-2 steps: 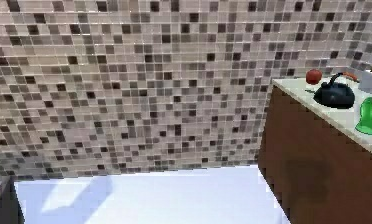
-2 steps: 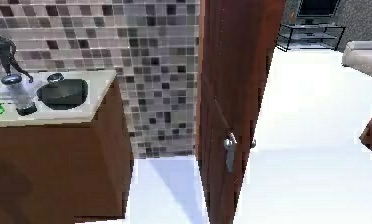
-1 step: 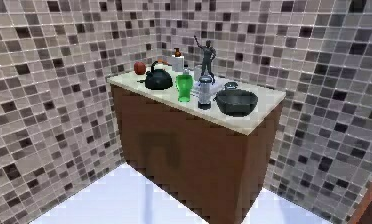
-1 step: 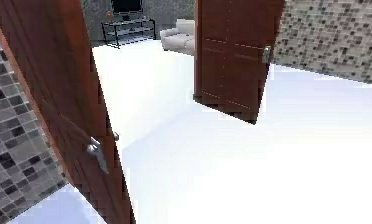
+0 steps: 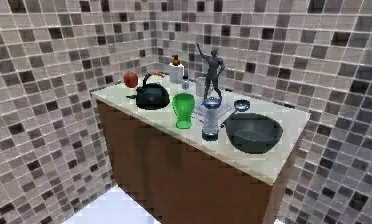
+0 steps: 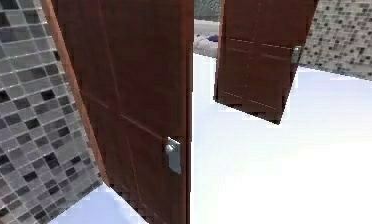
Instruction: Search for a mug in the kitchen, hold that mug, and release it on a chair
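The counter (image 5: 284, 120) is tucked into the tiled corner, so its load crowds together; a black kettle (image 5: 149, 96), a red fruit (image 5: 131, 78), a pump bottle (image 5: 176, 70) and a dark statuette (image 5: 211, 68) stand toward the back; the green cup-like vessel (image 5: 183, 108) near the front may be the mug, though I'm unsure; the dark bowl (image 5: 254, 132) looks empty; what the fingers are doing I cannot tell.

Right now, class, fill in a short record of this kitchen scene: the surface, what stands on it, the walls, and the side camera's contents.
Surface: wooden counter with a pale top
Forward view's left: red apple, black kettle
Middle: green cup, dark statue
Forward view's right: dark bowl
Walls: mosaic tile wall
Arm side view: brown door with a metal handle
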Available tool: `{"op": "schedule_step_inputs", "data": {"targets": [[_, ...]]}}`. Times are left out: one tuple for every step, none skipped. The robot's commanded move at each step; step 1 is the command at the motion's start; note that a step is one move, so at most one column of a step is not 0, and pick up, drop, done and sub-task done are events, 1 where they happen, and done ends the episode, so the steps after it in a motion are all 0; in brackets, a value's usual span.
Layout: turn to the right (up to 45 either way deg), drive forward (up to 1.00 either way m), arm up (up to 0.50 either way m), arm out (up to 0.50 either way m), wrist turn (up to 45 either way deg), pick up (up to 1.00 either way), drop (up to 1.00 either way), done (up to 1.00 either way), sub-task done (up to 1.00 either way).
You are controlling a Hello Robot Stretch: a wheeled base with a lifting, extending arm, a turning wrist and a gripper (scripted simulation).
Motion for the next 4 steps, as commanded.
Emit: {"op": "schedule_step_inputs", "data": {"targets": [[-45.0,0.0,0.0,0.0,0.0,0.0,0.0,0.0,0.0],[-36.0,0.0,0.0,0.0,0.0,0.0,0.0,0.0,0.0],[-3.0,0.0,0.0,0.0,0.0,0.0,0.0,0.0,0.0],[45.0,0.0,0.0,0.0,0.0,0.0,0.0,0.0,0.0]]}}
